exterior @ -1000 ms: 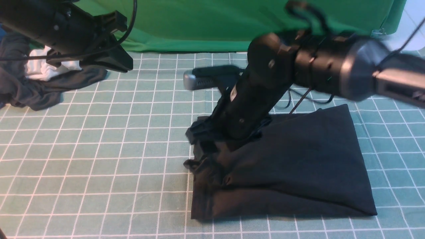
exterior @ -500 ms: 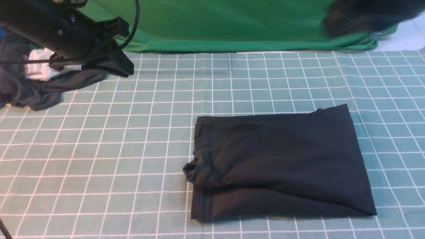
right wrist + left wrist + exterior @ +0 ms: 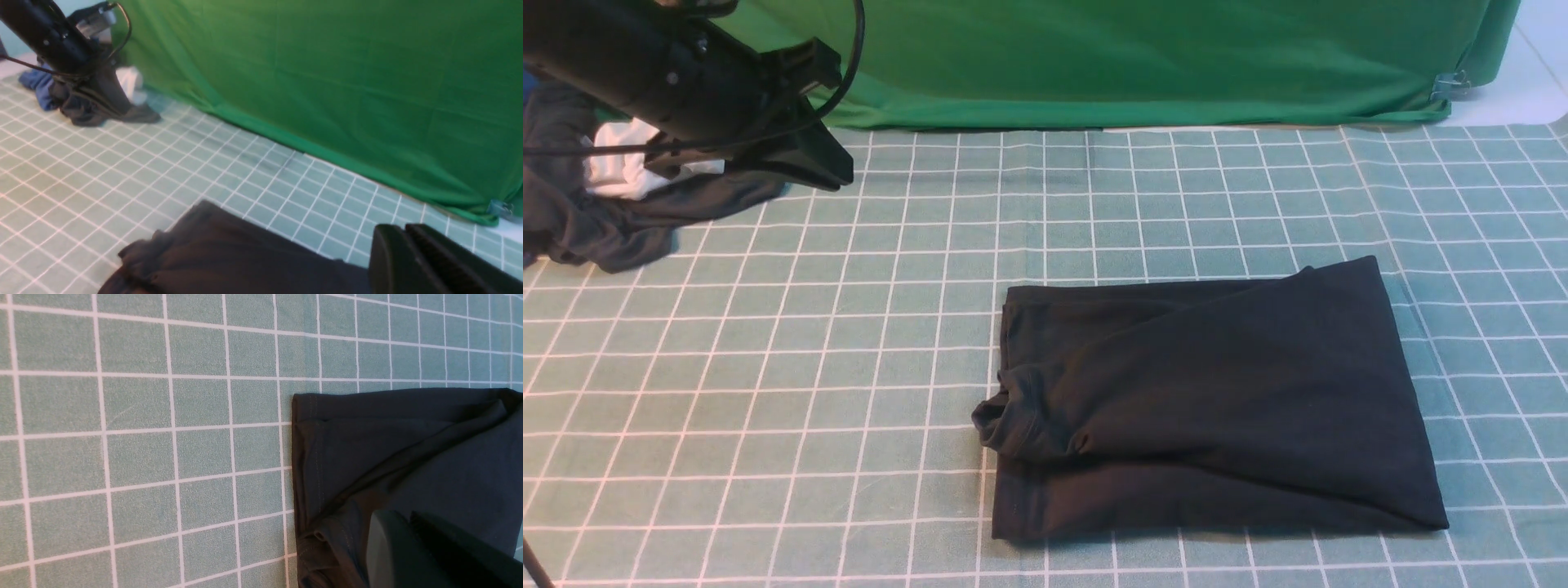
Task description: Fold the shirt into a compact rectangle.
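The shirt (image 3: 1217,400) lies folded into a rough rectangle on the surface (image 3: 849,367), toward its near right part, with a bunched lump of collar or cuff poking out at its left edge. It looks soft, light and limp, so it is best pinched at a corner or hem through all layers. The left pincer (image 3: 805,163) hangs pressed together over the far left corner, the right pincer (image 3: 412,261) likewise pressed together, both holding nothing.

The folded black shirt (image 3: 392,457) lies on the green gridded mat (image 3: 143,437), hand (image 3: 408,551) closed above it.
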Robot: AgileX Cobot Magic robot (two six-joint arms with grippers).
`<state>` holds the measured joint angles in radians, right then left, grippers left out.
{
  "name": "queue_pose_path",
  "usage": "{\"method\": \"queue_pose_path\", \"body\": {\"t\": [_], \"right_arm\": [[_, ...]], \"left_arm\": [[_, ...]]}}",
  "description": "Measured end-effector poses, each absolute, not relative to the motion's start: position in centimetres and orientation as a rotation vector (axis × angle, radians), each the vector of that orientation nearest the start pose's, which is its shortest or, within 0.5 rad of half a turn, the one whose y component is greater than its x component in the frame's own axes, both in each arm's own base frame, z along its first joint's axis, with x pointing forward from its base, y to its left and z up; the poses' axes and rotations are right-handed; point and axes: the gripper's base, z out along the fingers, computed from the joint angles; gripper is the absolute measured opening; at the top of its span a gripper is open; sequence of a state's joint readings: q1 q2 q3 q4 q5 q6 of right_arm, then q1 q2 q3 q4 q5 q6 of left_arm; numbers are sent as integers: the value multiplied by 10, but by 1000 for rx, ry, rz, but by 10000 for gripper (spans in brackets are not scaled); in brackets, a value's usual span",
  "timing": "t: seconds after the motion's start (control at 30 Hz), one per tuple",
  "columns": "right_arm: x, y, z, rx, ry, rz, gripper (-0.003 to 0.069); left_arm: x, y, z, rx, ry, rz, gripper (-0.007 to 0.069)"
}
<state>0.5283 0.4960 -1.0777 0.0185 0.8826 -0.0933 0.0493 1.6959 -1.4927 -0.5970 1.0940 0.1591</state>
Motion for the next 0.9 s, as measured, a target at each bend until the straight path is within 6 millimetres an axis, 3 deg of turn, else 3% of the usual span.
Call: {"method": "queue_pose_path", "body": {"t": [0.03, 0.07, 0.1, 0.23, 0.6, 0.9], "right_arm": [[37, 23, 421, -536, 1669, 337, 36], [39, 24, 412, -529, 1650, 340, 36], [44, 27, 385, -503, 1582, 350, 38], [55, 33, 354, -460, 1467, 366, 44], [60, 36, 341, -445, 1428, 371, 69], [61, 36, 341, -445, 1428, 371, 90]], "left_arm": [[361, -28, 320, -97, 2638, -732, 15], [361, -28, 320, -97, 2638, -732, 15], [361, -28, 320, -97, 2638, -732, 15], [361, -28, 320, -97, 2638, -732, 15], [359, -28, 319, -81, 2663, -727, 16], [357, -21, 315, -106, 2711, -614, 16]]}}
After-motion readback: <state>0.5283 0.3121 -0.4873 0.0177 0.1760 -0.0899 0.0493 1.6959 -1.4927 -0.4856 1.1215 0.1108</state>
